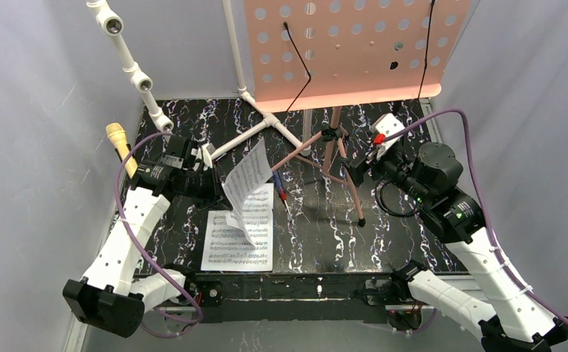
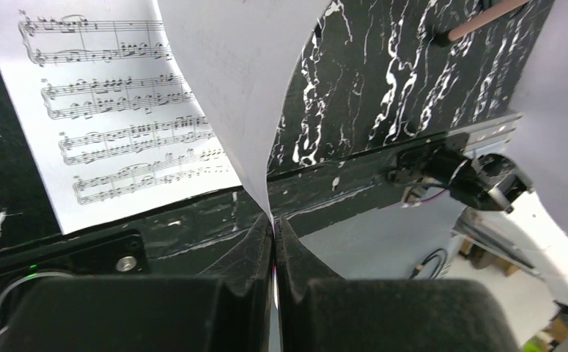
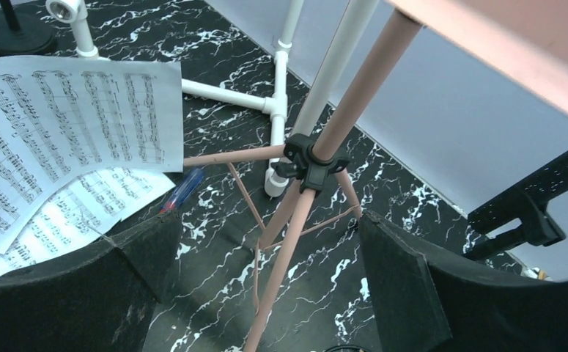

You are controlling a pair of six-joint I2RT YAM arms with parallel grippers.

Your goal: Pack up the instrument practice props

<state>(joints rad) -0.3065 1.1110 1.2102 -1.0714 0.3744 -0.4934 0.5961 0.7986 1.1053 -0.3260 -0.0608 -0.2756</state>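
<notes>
My left gripper (image 1: 217, 187) (image 2: 274, 226) is shut on the edge of a white sheet-music page (image 1: 248, 174) (image 2: 244, 88) and holds it up, curling above the table. A second page (image 1: 238, 233) (image 2: 119, 110) lies flat below it. The pink perforated board (image 1: 347, 51) stands at the back on copper tripod legs (image 1: 333, 150) (image 3: 295, 220). My right gripper (image 1: 356, 173) (image 3: 266, 275) is open, with the tripod beyond its fingers, not touching. A yellow microphone (image 1: 120, 143) stands far left. Thin black page-holding arms cross the pink board. The grey-headed microphone is not in view.
A white plastic pipe frame (image 1: 266, 121) (image 3: 281, 110) runs across the back of the black marbled table (image 1: 405, 242). A blue and red screwdriver (image 1: 281, 189) (image 3: 182, 192) lies beside the pages. A black round base (image 3: 17, 33) sits far back. Grey walls close in both sides.
</notes>
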